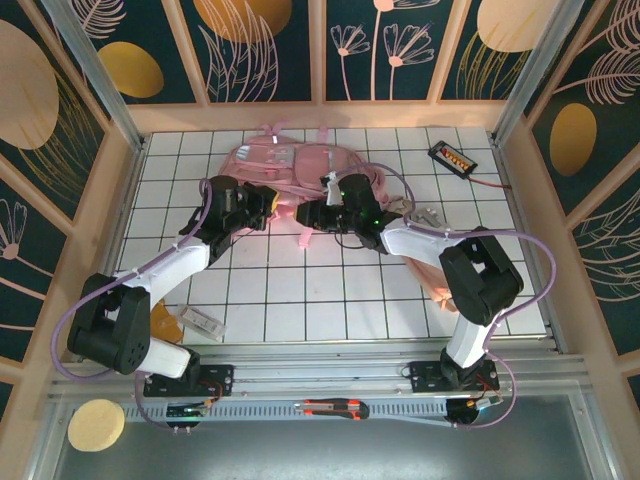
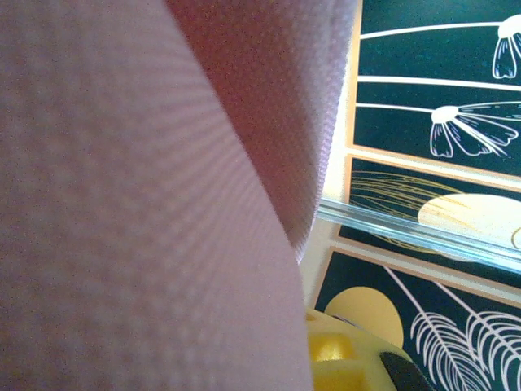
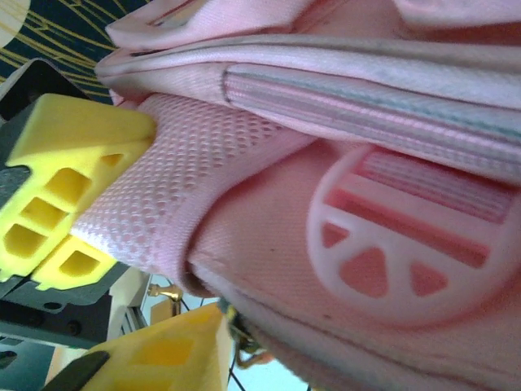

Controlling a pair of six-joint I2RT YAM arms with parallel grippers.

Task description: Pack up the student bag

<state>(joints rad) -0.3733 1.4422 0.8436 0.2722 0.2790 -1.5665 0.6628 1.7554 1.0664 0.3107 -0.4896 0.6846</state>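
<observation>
One student bag point(image 1: 268, 160) on white gridded table point(image 1: 300, 300), leaf-print walls point(image 1: 270, 55), left tool point(image 1: 260, 205) pinching it, right tool point(image 3: 183, 220) part-open at its mesh side pocket

You'll see black joint housings and white link shells on the left arm point(image 1: 165, 272) and right arm point(image 1: 420, 243). Lilac cables point(image 1: 62, 340) run from both bases, and the right claw point(image 3: 122, 269) has yellow hollow-celled pads point(image 3: 65, 187).

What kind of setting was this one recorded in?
Probably a staged robot test booth: a white gridded tabletop, dark leaf-print wall panels in wooden frames, left arm and right arm bolted to a metal rail.
</observation>
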